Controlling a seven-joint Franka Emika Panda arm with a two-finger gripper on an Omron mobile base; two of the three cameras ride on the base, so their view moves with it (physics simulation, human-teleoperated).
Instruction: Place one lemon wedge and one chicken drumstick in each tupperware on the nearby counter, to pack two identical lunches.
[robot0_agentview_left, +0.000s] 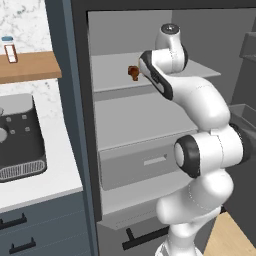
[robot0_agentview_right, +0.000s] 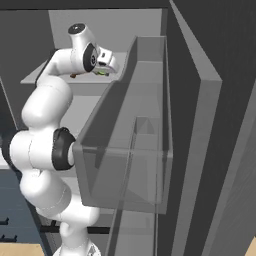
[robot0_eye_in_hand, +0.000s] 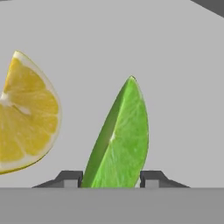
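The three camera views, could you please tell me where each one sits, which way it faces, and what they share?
Left base view: behind the arm's left, facing the open fridge; white arm rises lower right, dark drumstick on the shelf.
Right base view: behind the arm's right, past the fridge door bin; arm lower left, gripper over the shelf.
Hand view: on the hand, looking along the fingertips flanking the green wedge, yellow wedge beside it.
Shared: both base views show the arm and shelf.

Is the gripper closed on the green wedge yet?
Looks so: gripper fingertips flank the green wedge tightly; actual contact cannot be told.
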